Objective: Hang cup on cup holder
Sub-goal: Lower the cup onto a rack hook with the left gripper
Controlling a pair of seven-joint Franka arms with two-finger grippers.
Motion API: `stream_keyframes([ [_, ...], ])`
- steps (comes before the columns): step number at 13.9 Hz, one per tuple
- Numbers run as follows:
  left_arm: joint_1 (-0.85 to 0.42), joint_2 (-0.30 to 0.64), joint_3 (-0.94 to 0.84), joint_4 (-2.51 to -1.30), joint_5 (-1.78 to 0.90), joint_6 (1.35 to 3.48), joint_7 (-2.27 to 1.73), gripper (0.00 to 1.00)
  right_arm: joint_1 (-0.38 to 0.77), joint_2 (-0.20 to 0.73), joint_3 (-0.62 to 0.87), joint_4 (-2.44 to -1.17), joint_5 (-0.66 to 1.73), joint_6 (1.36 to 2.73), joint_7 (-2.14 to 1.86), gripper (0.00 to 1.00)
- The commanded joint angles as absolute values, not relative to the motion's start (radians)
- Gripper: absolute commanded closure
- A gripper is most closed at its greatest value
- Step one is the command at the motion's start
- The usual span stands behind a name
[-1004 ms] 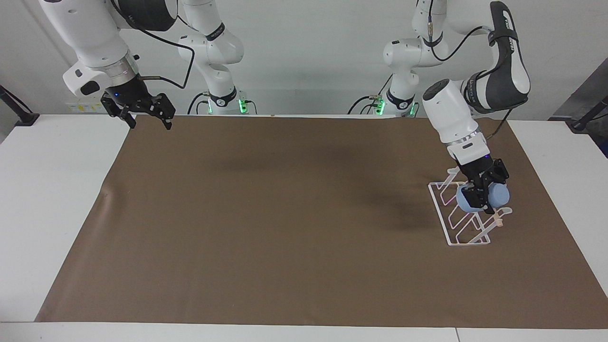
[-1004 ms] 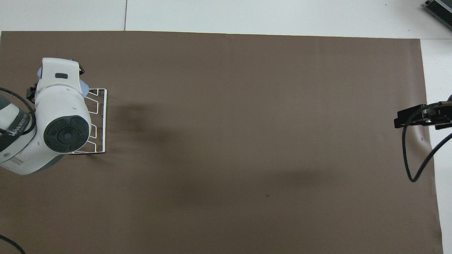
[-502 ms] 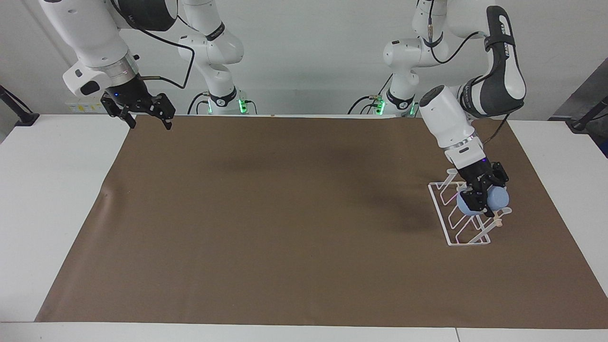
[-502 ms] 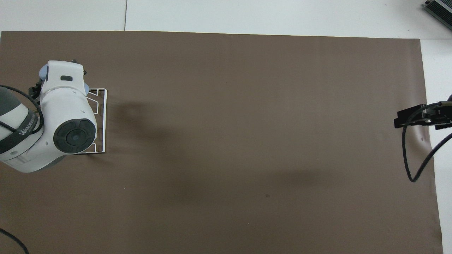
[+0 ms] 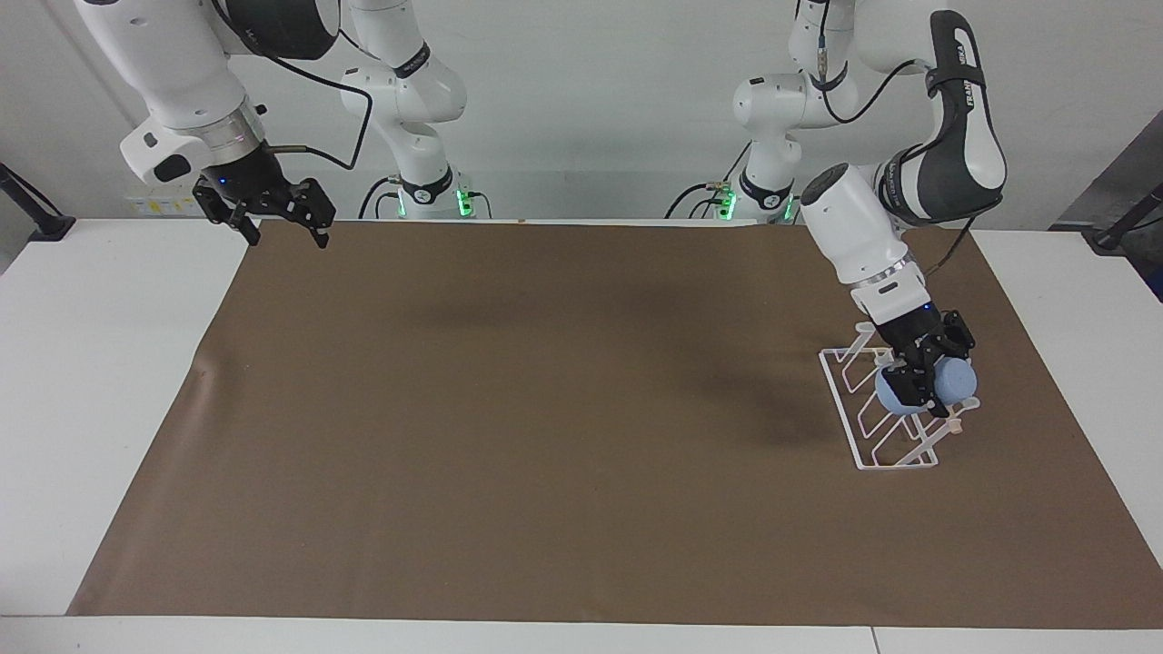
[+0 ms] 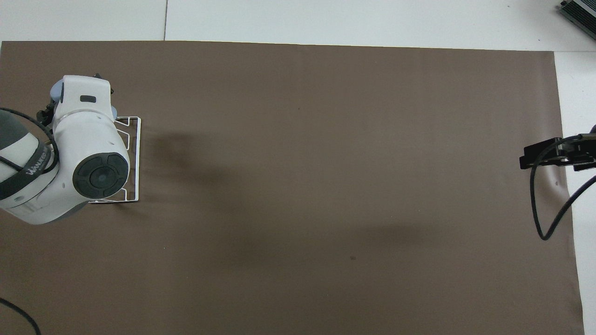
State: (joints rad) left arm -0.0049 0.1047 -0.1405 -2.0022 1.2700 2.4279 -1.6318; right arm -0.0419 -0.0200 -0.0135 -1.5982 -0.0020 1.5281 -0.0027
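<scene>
The light-blue cup (image 5: 955,381) lies tilted on its side in my left gripper (image 5: 927,371), which is shut on it. The cup is low over the cup holder (image 5: 874,434), a white wire rack with slanted prongs and a light wooden rod (image 5: 951,424) at its top. The cup sits among the upper prongs; I cannot tell whether it touches them. In the overhead view the left arm's wrist covers the gripper and most of the rack (image 6: 136,158); only slivers of the cup (image 6: 56,90) show. My right gripper (image 5: 283,229) waits open and empty, in the air over the mat's edge.
A brown mat (image 5: 545,409) covers most of the white table (image 5: 109,363). The rack stands on it toward the left arm's end. The right gripper's black body (image 6: 542,156) and its cable hang over the mat's edge at the right arm's end.
My left gripper still holds the cup over the rack's prongs, toward the wooden rod. The right arm has not moved.
</scene>
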Motion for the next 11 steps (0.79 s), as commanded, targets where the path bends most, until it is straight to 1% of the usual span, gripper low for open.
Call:
stream_keyframes([
  [1, 0.002, 0.110, -0.141, -2.003, 1.319, 2.422, -1.654, 1.00, -0.046, -0.037, -0.009, -1.614, -0.014, 1.520, 0.015, 0.00],
  [6, 0.000, 0.110, -0.141, -2.025, 1.339, 2.418, -1.660, 1.00, -0.046, -0.037, -0.009, -1.614, -0.014, 1.520, 0.015, 0.00],
  [7, 0.000, 0.110, -0.141, -2.026, 1.339, 2.419, -1.660, 0.91, -0.046, -0.037, -0.009, -1.612, -0.014, 1.520, 0.015, 0.00],
  [8, 0.002, 0.112, -0.141, -2.022, 1.339, 2.421, -1.658, 0.48, -0.046, -0.037, -0.009, -1.612, -0.014, 1.520, 0.015, 0.00],
  [9, 0.002, 0.112, -0.141, -2.022, 1.338, 2.422, -1.658, 0.00, -0.046, -0.037, -0.009, -1.614, -0.014, 1.520, 0.015, 0.00],
  [11, -0.002, 0.112, -0.143, -2.019, 1.338, 2.421, -1.657, 0.00, -0.046, -0.037, -0.009, -1.614, -0.014, 1.520, 0.015, 0.00],
])
